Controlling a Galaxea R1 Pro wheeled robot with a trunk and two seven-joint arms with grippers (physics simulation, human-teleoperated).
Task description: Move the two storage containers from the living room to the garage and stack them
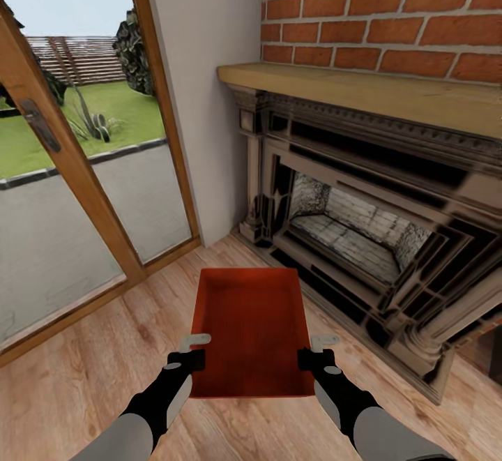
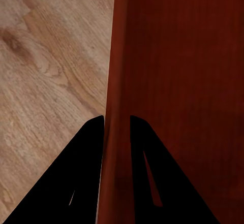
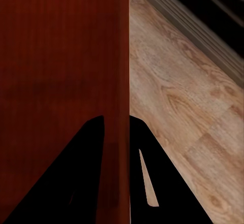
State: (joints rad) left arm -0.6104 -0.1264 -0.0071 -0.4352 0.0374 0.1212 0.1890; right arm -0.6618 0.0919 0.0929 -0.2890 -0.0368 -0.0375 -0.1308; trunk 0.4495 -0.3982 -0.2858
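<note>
Orange-red rectangular plastic storage container (image 1: 251, 328), no writing visible, held above the wood plank floor (image 1: 90, 377): left gripper (image 2: 117, 125) and right gripper (image 3: 117, 125) jaws each clamp a side wall.

A dark ornate fireplace (image 1: 362, 238) stands at the right, its pale stone-lined firebox open to the room. A tan wood mantel (image 1: 362, 88) tops it, under a red brick wall (image 1: 390, 14). At the left — wood-framed glass doors (image 1: 77, 168), one bearing a dark handle (image 1: 40, 125). Through the glass: grey paving (image 1: 63, 224), a lawn (image 1: 118, 109), a spiky plant (image 1: 94, 123) and a slatted fence (image 1: 77, 56). A plain white wall (image 1: 209, 98) fills the corner between doors and fireplace.
</note>
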